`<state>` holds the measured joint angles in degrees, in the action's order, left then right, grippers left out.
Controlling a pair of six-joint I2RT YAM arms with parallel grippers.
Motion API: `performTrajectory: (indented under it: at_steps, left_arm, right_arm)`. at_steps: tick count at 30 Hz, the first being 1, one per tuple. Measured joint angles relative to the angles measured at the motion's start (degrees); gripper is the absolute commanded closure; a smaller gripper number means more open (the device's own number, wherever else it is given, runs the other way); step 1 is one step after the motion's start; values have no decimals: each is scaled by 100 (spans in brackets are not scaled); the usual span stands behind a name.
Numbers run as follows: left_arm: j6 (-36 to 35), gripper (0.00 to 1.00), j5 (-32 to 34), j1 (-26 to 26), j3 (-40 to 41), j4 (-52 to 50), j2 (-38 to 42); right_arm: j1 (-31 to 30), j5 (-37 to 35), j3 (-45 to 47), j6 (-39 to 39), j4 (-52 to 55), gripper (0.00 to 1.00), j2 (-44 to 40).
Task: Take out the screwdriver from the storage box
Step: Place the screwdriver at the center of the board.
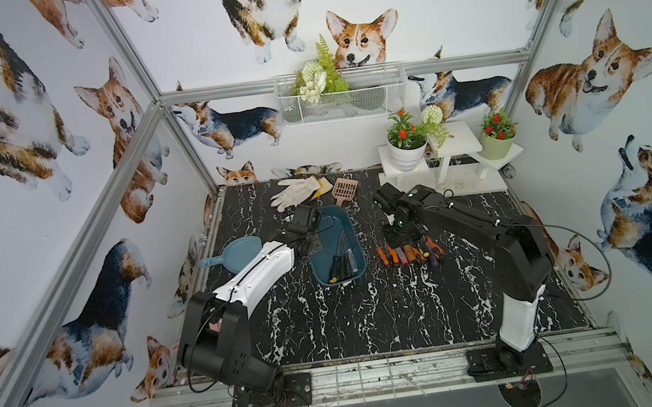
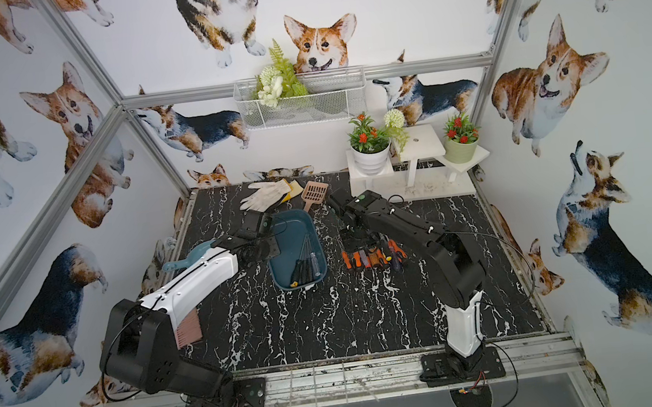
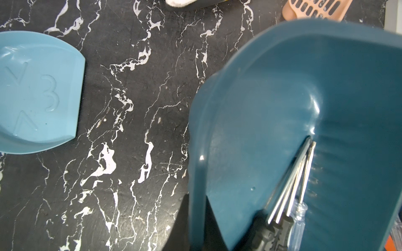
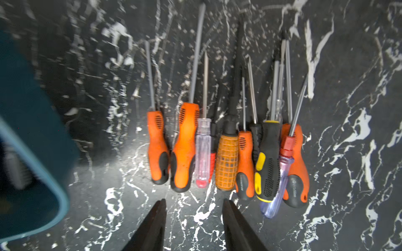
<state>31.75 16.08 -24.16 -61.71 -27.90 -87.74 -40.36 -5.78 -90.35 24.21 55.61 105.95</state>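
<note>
In both top views the storage box [image 1: 335, 228] [image 2: 294, 232] is sitting in the middle of the counter [image 1: 369, 315], with a few black-handled screwdrivers [image 1: 342, 258] [image 2: 305, 266] lying in its near end, handles toward the robot. The left pincer [image 1: 311, 244] is reaching to the box's left rim. The right pincer [image 1: 399, 235] is hanging over a row of screwdrivers [image 1: 410, 252] [image 2: 373, 257], mostly orange-handled, lying on the counter just right of the box. A light blue scoop [image 1: 239, 255] is lying left of the box, partly under the left arm, and a white glove [image 1: 298, 191] and a slotted peach scoop [image 1: 343, 189] are lying behind it. In the left wrist view the left pincer [image 3: 196, 204] is clenching the storage box [image 3: 261, 108] by its wall, one finger outside and one inside, with the black-handled screwdrivers [image 3: 289, 189] lying inside. In the right wrist view the right pincer [image 4: 194, 201] is standing released, fingers apart with bare counter between them, just short of the handle ends of the row of screwdrivers [image 4: 226, 152]. The storage box [image 4: 21, 108] is showing blurred at the edge.
</note>
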Motion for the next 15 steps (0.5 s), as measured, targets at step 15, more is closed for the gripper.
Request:
performTrajectory:
  at_steps: [15]
  left_arm:
    - [138, 100, -7, -31, 109, 26, 35]
  right_arm:
    - [-667, 951, -949, 177, -385, 52, 494]
